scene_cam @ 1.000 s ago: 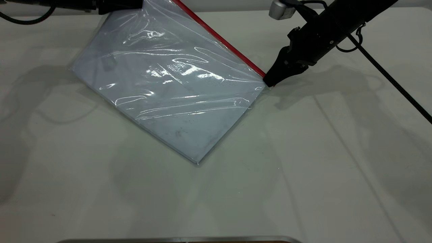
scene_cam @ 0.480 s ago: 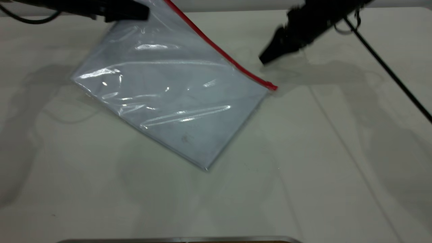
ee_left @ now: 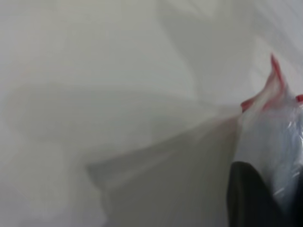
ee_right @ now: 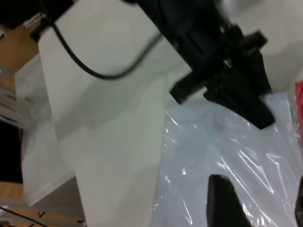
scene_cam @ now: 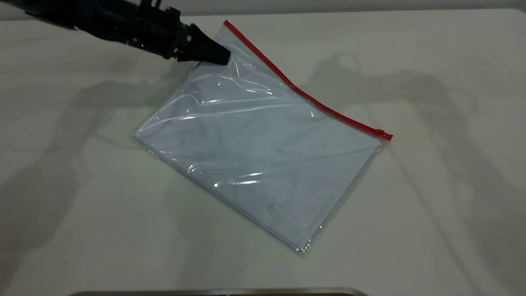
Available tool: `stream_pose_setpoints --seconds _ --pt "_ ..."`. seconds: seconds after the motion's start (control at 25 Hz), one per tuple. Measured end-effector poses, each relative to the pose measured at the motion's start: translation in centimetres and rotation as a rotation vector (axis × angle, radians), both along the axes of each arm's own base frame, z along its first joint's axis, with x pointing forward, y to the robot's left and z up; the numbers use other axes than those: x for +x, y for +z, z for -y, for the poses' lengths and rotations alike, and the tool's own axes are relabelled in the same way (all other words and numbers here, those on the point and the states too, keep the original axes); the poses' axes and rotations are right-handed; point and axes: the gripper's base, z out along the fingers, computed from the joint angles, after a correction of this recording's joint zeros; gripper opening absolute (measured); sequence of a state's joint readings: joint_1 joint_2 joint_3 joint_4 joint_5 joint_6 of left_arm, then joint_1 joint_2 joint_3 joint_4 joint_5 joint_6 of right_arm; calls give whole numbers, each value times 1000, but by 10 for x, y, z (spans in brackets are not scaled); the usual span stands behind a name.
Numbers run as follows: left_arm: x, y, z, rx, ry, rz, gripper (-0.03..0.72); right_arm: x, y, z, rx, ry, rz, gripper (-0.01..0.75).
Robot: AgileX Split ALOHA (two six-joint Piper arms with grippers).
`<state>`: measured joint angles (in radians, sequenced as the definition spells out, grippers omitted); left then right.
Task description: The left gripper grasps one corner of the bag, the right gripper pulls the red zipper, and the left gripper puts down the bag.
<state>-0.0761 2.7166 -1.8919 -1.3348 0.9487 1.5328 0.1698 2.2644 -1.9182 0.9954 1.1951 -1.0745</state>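
Note:
The bag, a clear pouch with white sheets inside, lies slanted on the table. The red zipper runs along its far long edge, with the slider tab at the right end. My left gripper is opening on the bag's plastic just beside the far corner where the red strip ends. In the left wrist view that corner stands beyond one black finger. My right gripper is out of the exterior view; its wrist view shows it open above the bag, facing the left gripper.
The white table stretches on all sides of the bag. A metal edge runs along the near side of the exterior view. In the right wrist view the table's edge and clear boxes show beyond it.
The right gripper has let go of the zipper's end and lifted out of the exterior view. The left gripper came down and rightward with the bag, which now lies flatter and farther right.

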Motion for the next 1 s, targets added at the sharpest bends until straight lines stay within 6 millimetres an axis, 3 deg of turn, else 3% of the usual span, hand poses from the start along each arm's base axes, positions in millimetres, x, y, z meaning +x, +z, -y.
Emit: stream_pose_setpoints --seconds 0.12,0.2,0.44,0.56,0.68,0.8,1.0 --pt "5 23 -14 -40 44 -52 361 -15 52 6 -37 -49 35 371" --pt "7 50 -25 -90 56 -92 431 -30 87 12 -67 -99 50 360" --pt "2 157 -69 -69 62 -31 465 -105 201 37 -217 -269 220 353" --pt "-12 210 -81 67 67 11 465 -145 237 51 -257 -382 280 353" --pt "-32 261 -87 227 104 33 465 -186 249 63 -279 -432 302 352" --pt "-56 308 -95 365 205 32 465 -226 244 72 -286 -456 275 351" --pt "-100 369 -107 500 445 6 465 -281 194 87 -361 -502 142 349"
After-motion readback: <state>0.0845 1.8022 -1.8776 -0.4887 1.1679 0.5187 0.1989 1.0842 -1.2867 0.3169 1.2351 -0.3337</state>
